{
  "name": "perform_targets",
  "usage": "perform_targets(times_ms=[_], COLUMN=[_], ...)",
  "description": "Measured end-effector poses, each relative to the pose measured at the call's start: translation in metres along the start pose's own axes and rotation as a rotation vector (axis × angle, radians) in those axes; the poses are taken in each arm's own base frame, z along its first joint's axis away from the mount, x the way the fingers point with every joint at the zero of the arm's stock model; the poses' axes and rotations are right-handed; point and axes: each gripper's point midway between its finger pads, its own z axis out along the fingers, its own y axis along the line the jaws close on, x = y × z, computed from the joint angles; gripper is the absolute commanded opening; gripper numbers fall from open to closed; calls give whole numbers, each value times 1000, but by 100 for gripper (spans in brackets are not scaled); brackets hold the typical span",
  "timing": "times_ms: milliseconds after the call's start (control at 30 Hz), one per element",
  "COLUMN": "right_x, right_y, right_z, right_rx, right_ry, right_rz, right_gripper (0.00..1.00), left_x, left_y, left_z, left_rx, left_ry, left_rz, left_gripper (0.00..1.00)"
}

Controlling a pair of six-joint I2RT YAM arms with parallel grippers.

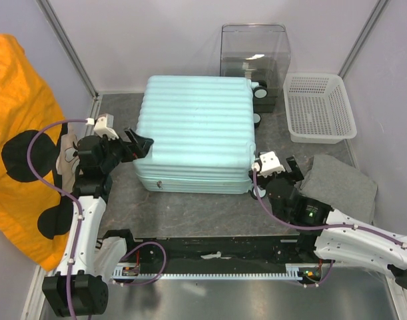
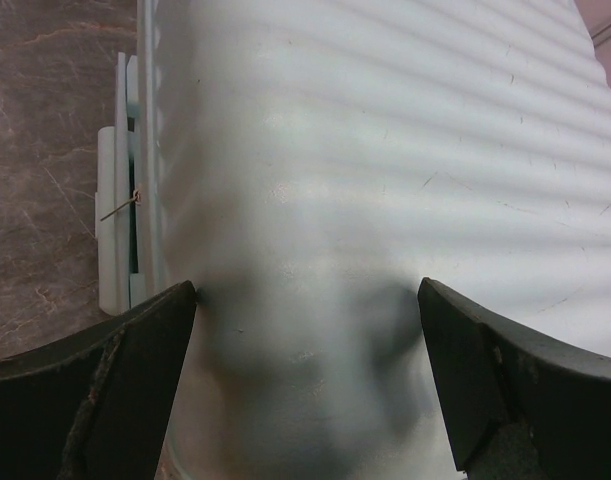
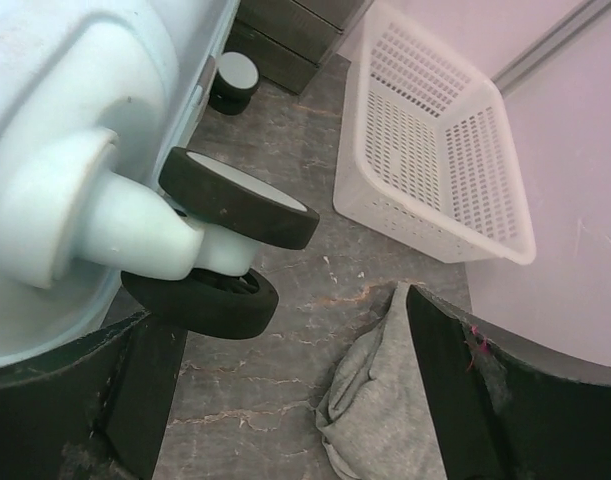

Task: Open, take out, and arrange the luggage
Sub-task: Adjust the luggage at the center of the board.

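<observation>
Lying flat on its broad side in the middle of the counter (image 1: 190,213), the luggage (image 1: 193,130) is closed, ribbed shell up, wheels pointing to the right. Nothing has been taken out of it yet, as far as I can judge; the opening itself looks like the step in hand.

The left arm (image 1: 96,157) reaches in at the case's left end, its jaws spread wide and empty, the shell filling the space just ahead of them. I'd guess it stands there to brace that end so the case doesn't slide.

The right arm (image 1: 303,210) comes in low at the near right corner. Its jaws are also apart and grip nothing, with the double spinner wheel (image 3: 235,200) just in front of them. That corner is a likely place to find the seam between the two halves, though I can't see a zipper pull from here.

A white mesh basket (image 3: 435,150) sits at the right rear, a clear plastic box (image 1: 254,57) behind the case, and a grey cloth (image 3: 375,400) lies crumpled near the right arm. The basket and box may be meant to receive the contents.
</observation>
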Motion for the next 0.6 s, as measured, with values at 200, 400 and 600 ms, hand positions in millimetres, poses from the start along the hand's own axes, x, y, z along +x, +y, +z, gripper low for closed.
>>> perform_targets(times_ms=[200, 400, 600], right_x=[-5, -23, -73], right_y=[8, 16, 1], right_z=[-1, -4, -18], right_rx=[-67, -144, -208], right_ry=[-19, -62, -192], right_rz=[13, 53, 225], right_gripper=[96, 98, 98], left_x=[1, 1, 0], left_y=[-1, -1, -1], left_z=[1, 1, -1], left_rx=[17, 25, 24], left_ry=[-4, -8, -16], left_rz=[-1, -6, -4], left_gripper=[92, 86, 93])
